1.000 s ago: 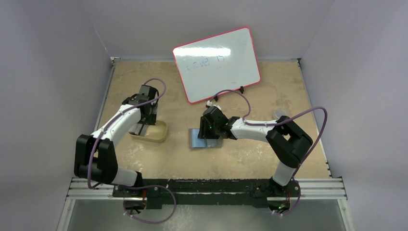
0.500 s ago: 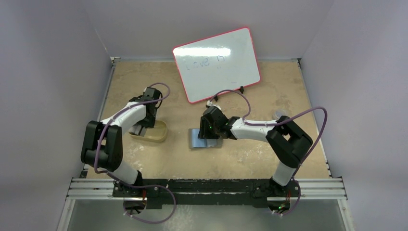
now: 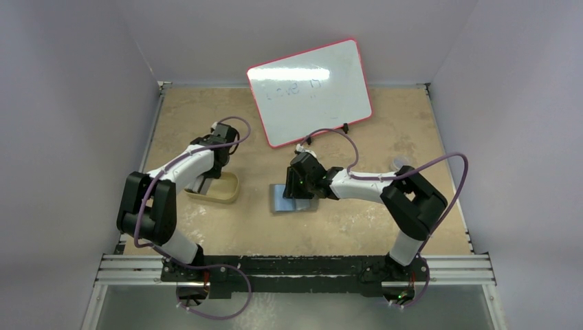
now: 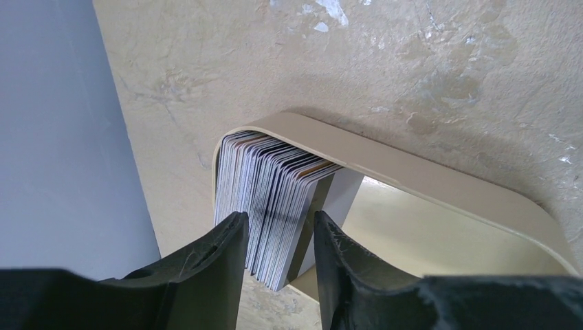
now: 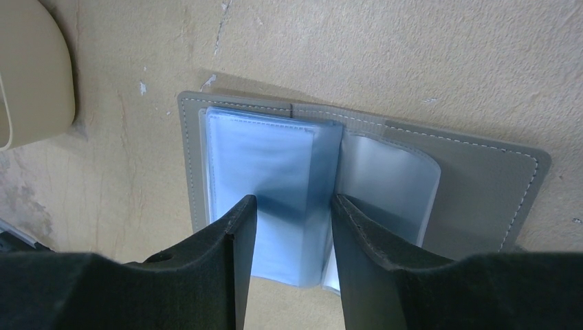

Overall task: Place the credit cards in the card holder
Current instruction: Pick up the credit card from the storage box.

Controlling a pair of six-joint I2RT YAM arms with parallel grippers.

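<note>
Left end effector (image 4: 278, 223) straddles a wad of credit cards (image 4: 275, 182) in the tin (image 4: 440, 182), pinching or not I cannot tell; better to single out one outer card before lifting.

- High fixed camera at the near edge looks down over the whole table (image 3: 412, 124).
- Left wrist camera looks closely down at the tin (image 4: 440, 185), also seen from overhead.
- Right wrist camera looks closely down at the open card holder (image 5: 481, 172), also seen from overhead.
</note>
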